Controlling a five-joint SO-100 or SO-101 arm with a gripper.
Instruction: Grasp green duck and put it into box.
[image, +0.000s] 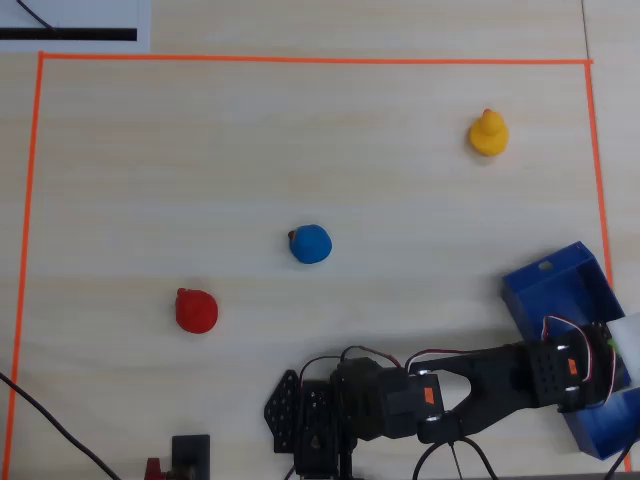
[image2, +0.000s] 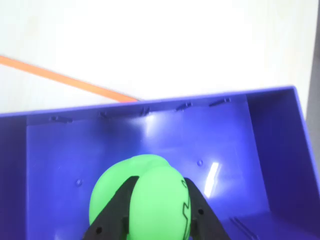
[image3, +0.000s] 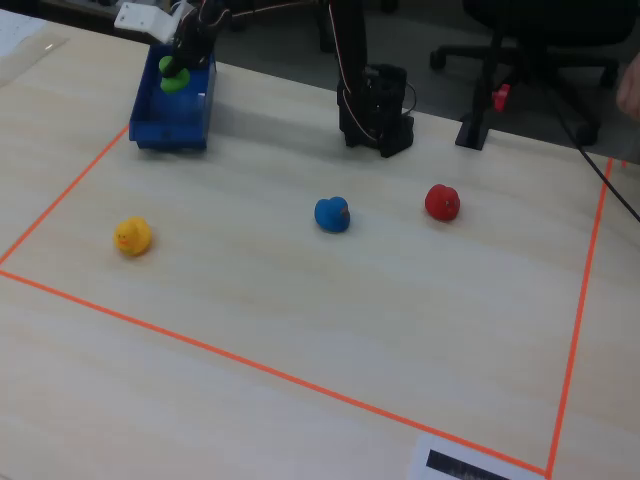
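Pale wood tabletop (image3: 300, 300) w/ orange tape border, your jaws clamped on green duck (image2: 142, 192), held over blue box (image2: 240, 145).

In the overhead view the tabletop (image: 300, 130) lies wide open; only the blue duck (image: 311, 243) at centre, red duck (image: 197, 310) at eight o'clock, yellow duck (image: 488, 134) at two o'clock, and the blue box and your arm at lower right interrupt it. The box (image2: 260, 150) floor is bare around the green duck (image2: 145, 195).
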